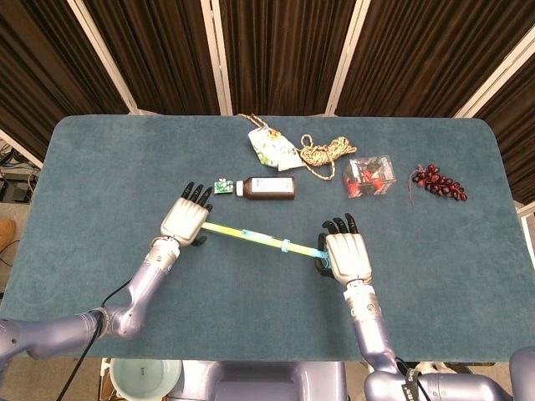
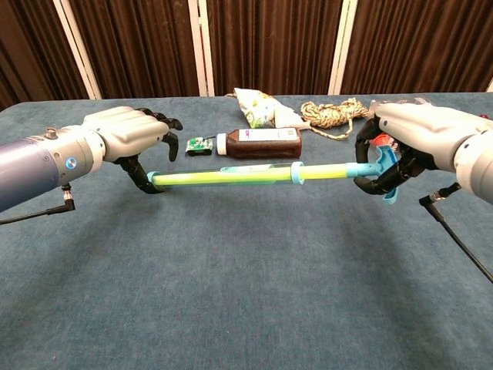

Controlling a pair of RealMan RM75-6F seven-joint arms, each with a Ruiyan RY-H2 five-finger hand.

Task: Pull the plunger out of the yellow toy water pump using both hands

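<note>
Head view shows the yellow toy water pump (image 1: 251, 236) lying as a slanted line at the centre of the teal table (image 1: 92, 167), running from middle left down to middle right. The left hand (image 1: 185, 220) covers its left tip, fingers draped over it; the right hand (image 1: 346, 255) holds the blue handle end. Above, along the upper middle, sit a brown bottle (image 1: 267, 188), a small green item (image 1: 222, 187), a printed pouch (image 1: 272, 148), a rope coil (image 1: 323, 154), a clear box (image 1: 369, 177) and dark red grapes (image 1: 439, 182).

Chest view shows the pump held off the cloth, level across the middle. The left hand is still open around the tube's blue tip. The right hand's fingers clasp the plunger handle (image 2: 383, 171).
</note>
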